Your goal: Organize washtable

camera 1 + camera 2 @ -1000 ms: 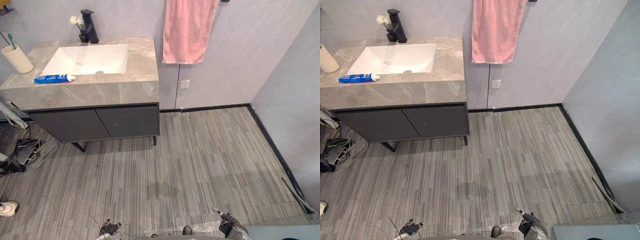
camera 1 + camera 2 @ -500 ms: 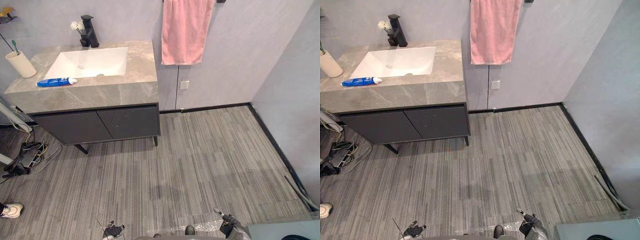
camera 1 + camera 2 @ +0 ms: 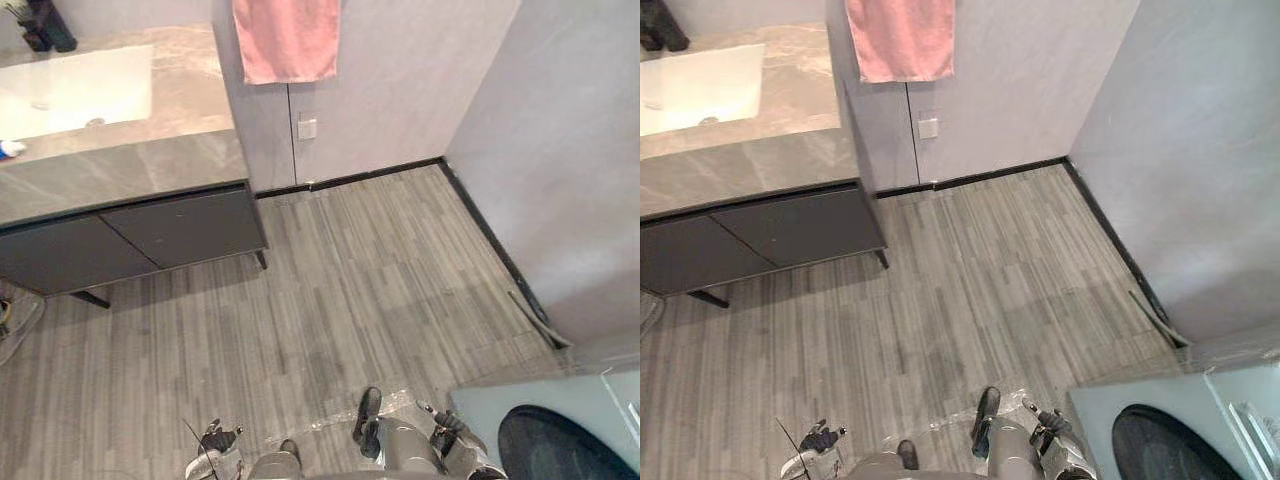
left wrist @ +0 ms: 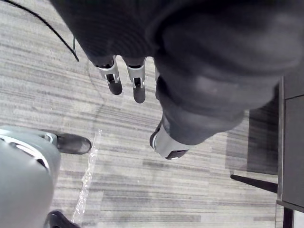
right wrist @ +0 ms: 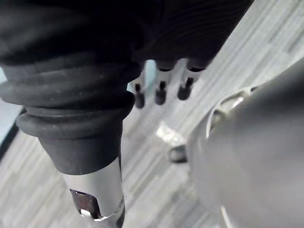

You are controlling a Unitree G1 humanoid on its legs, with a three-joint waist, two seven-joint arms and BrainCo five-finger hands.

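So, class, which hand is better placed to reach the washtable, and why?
Left, probably: the left hand hangs on the side of the washtable, the right hand by the washing machine; both open, far off.

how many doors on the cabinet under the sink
2: a left door and a right door side by side below the countertop; more may lie past the view's left edge.

No words, numbers or signs can be read; the toothpaste tube at the washtable edge is too small. Any print on it cannot be made out
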